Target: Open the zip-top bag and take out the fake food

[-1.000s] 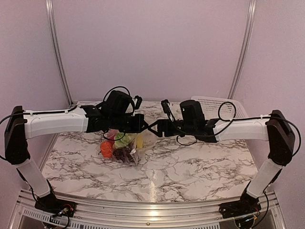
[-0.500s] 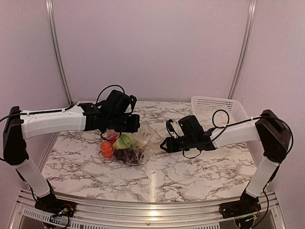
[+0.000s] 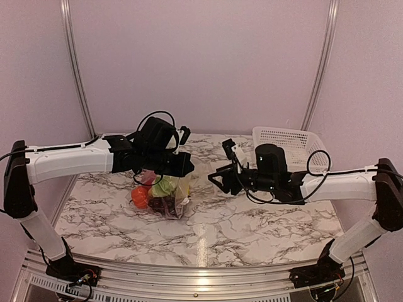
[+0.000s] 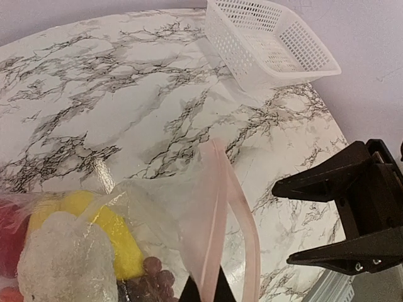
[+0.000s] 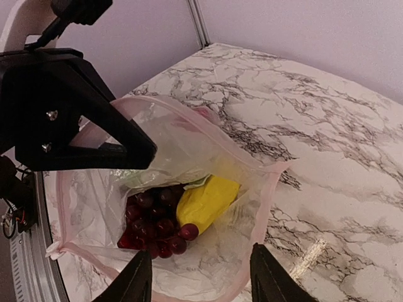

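Note:
My left gripper (image 3: pixel 184 165) is shut on the pink zip strip of the zip-top bag (image 3: pixel 178 189) and holds its top up, the filled bottom resting on the table, mouth open. In the left wrist view the strip (image 4: pixel 217 214) runs into the shut jaws (image 4: pixel 208 294). The fake food lies inside: an orange ball (image 3: pixel 140 197), a yellow piece (image 5: pixel 208 201), a dark grape cluster (image 5: pixel 151 220) and a pale green leafy piece (image 4: pixel 56 264). My right gripper (image 3: pixel 217 180) is open and empty, just right of the bag. In its wrist view its fingertips (image 5: pixel 135 280) straddle the near rim of the bag's open mouth (image 5: pixel 252 251).
A white lattice basket (image 3: pixel 286 141) stands at the back right of the marble table (image 3: pixel 252 220); it also shows in the left wrist view (image 4: pixel 271 44). The left gripper's black body (image 5: pixel 69 113) fills the upper left of the right wrist view.
A second ago both grippers met at the bag's top. The right gripper then pulled back and down to the right, and has now risen and points into the open mouth. The left still holds the strip.

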Robot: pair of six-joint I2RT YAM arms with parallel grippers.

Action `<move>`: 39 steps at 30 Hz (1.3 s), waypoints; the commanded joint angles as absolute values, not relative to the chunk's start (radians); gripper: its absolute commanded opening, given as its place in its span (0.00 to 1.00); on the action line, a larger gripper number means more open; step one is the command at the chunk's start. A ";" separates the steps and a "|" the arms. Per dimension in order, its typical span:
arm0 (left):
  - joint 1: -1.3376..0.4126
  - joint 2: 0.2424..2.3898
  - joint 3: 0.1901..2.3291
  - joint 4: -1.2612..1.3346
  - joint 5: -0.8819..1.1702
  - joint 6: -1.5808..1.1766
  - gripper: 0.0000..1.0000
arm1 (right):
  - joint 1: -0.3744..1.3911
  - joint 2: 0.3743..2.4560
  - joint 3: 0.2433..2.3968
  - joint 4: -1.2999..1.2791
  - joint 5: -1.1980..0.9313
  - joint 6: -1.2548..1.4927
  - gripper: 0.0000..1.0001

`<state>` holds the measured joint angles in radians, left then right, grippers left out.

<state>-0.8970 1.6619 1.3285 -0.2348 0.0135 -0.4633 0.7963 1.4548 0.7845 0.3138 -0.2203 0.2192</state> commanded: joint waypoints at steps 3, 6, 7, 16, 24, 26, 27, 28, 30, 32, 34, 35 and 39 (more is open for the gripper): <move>-0.901 1.665 1.327 -0.166 0.061 -0.460 0.00 | 0.821 1.513 0.888 0.350 -0.264 0.126 0.40; -0.901 1.673 1.319 -0.154 0.073 -0.465 0.00 | 0.824 1.591 0.919 0.365 -0.303 0.109 0.35; -0.902 1.675 1.318 -0.152 0.076 -0.468 0.00 | 0.824 1.614 0.924 0.373 -0.317 0.105 0.33; -0.896 1.650 1.217 -0.072 0.068 -0.548 0.00 | 0.845 1.785 0.892 0.541 -0.414 0.103 0.35; -0.876 1.648 1.151 -0.049 0.064 -0.619 0.00 | 0.889 1.931 0.907 0.583 -0.413 0.124 0.50; -0.874 1.651 1.150 -0.054 0.069 -0.618 0.00 | 0.890 1.941 0.882 0.614 -0.406 0.139 0.51; -0.875 1.653 1.155 -0.063 0.075 -0.613 0.02 | 0.888 1.941 0.871 0.625 -0.404 0.148 0.51; -0.874 1.655 1.166 -0.080 0.088 -0.600 0.09 | 0.890 1.938 0.861 0.635 -0.404 0.153 0.51; -0.875 1.660 1.204 -0.138 0.095 -0.570 0.23 | 0.889 1.924 0.840 0.657 -0.401 0.165 0.52; -0.875 1.658 1.230 -0.190 0.100 -0.543 0.27 | 0.890 1.908 0.818 0.683 -0.400 0.178 0.53; -0.876 1.645 1.233 -0.216 0.098 -0.526 0.28 | 0.888 1.896 0.804 0.698 -0.397 0.188 0.57; -0.875 1.640 1.231 -0.223 0.094 -0.520 0.28 | 0.889 1.893 0.804 0.698 -0.393 0.190 0.59; -0.872 1.640 1.229 -0.246 0.093 -0.512 0.08 | 0.889 1.900 0.823 0.687 -0.387 0.203 0.62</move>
<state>-0.8791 1.6600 1.2098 -0.1669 0.0887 -0.5430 0.8837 1.9182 0.8127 0.6773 -0.3977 0.1757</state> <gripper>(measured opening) 0.165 0.606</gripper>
